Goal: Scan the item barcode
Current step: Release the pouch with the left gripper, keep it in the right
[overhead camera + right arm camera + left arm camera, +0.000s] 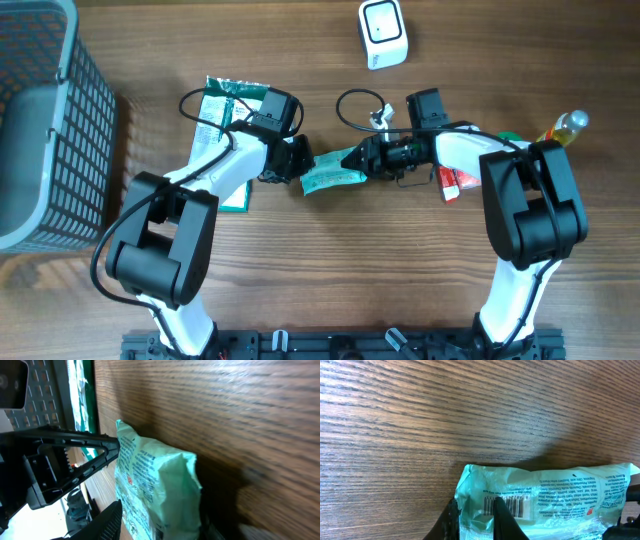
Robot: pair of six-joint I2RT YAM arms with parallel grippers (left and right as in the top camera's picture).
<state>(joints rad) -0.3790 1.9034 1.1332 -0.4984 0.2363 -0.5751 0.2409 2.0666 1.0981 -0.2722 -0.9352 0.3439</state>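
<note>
A pale teal snack packet [330, 176] hangs between my two grippers above the table's middle. My left gripper [300, 162] is shut on its left end. In the left wrist view the fingers [506, 522] pinch the crinkled end, and one of them covers part of the printed barcode [517, 506]. My right gripper [352, 160] straddles the packet's [155, 485] other end, with one finger [100, 522] close against its printed face. Whether those jaws press on it does not show. The white scanner [383, 35] stands at the back, apart from both grippers.
A grey mesh basket [40, 120] fills the far left. A green packet [222, 125] lies under my left arm. A red packet [450, 184] and a small yellow bottle [566, 124] sit beside my right arm. A black cable [355, 105] loops near the scanner.
</note>
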